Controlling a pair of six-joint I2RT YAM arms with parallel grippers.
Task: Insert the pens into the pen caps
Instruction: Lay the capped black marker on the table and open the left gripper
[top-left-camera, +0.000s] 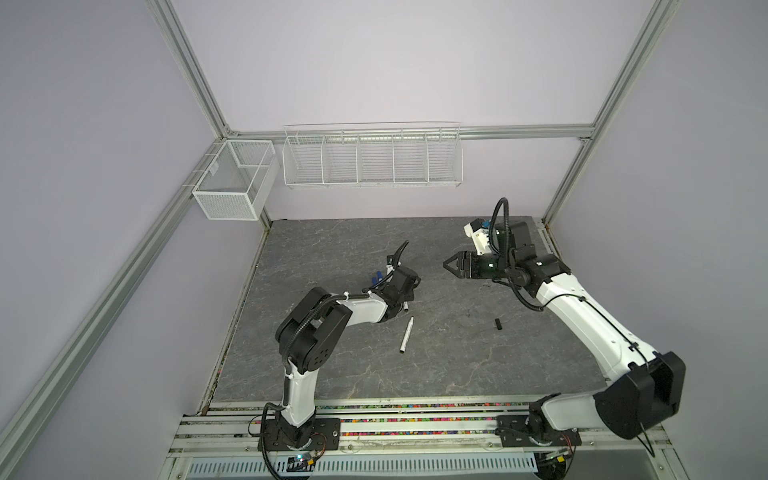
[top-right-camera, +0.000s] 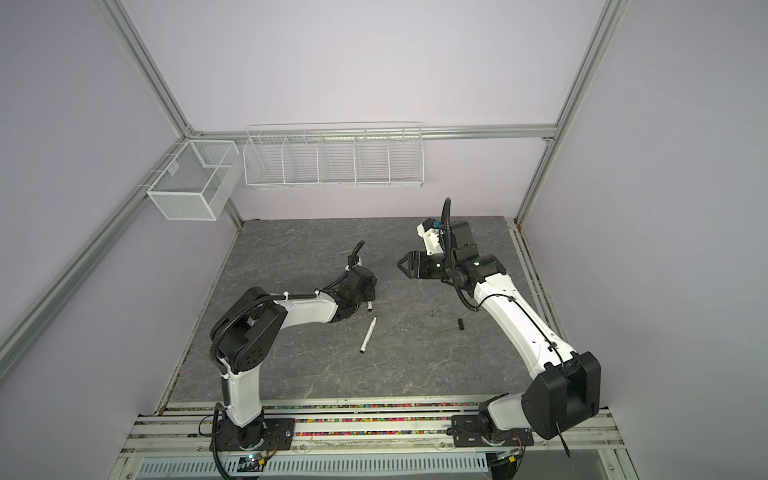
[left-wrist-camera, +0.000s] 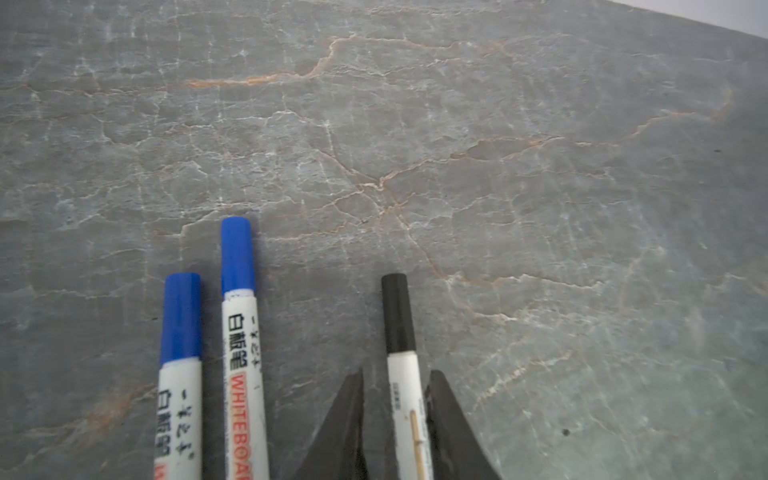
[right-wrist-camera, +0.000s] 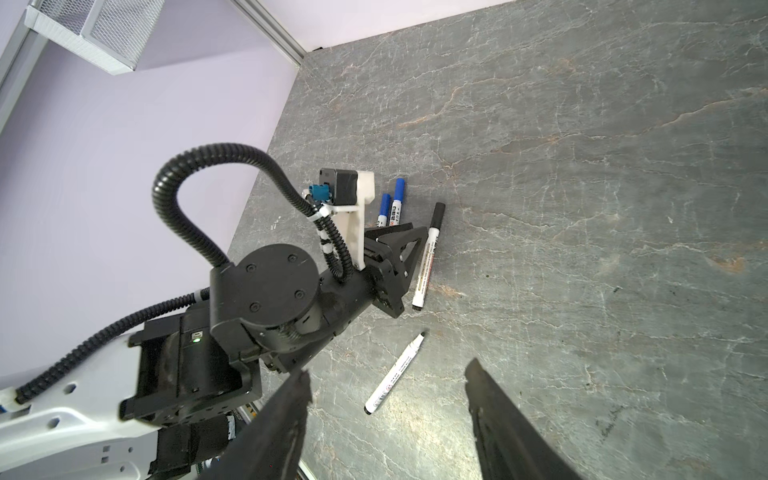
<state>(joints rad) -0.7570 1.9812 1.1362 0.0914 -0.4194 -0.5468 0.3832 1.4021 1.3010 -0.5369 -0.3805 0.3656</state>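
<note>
Left gripper (left-wrist-camera: 397, 374) jaws stand narrowly apart astride the black-capped pen (left-wrist-camera: 398, 320), which lies beside two blue-capped pens (left-wrist-camera: 237, 291); lifting off askew could roll it. Right gripper (top-left-camera: 448, 264) gapes wide and empty, right of centre in a top view; the uncapped pen (top-left-camera: 406, 335) lies mid-frame, with the black cap (top-left-camera: 498, 324) to its right. Both top views hide the left jaws behind the left arm (top-left-camera: 365, 309).

Grey veined stone table (top-left-camera: 415, 374), 2 blue-capped pens (left-wrist-camera: 239, 332) side by side left of middle, 1 black-capped pen (left-wrist-camera: 401, 353) just beside them, 1 uncapped pen (top-left-camera: 406, 335) nearer the front, 1 black cap (top-left-camera: 498, 324) well apart, right.
</note>
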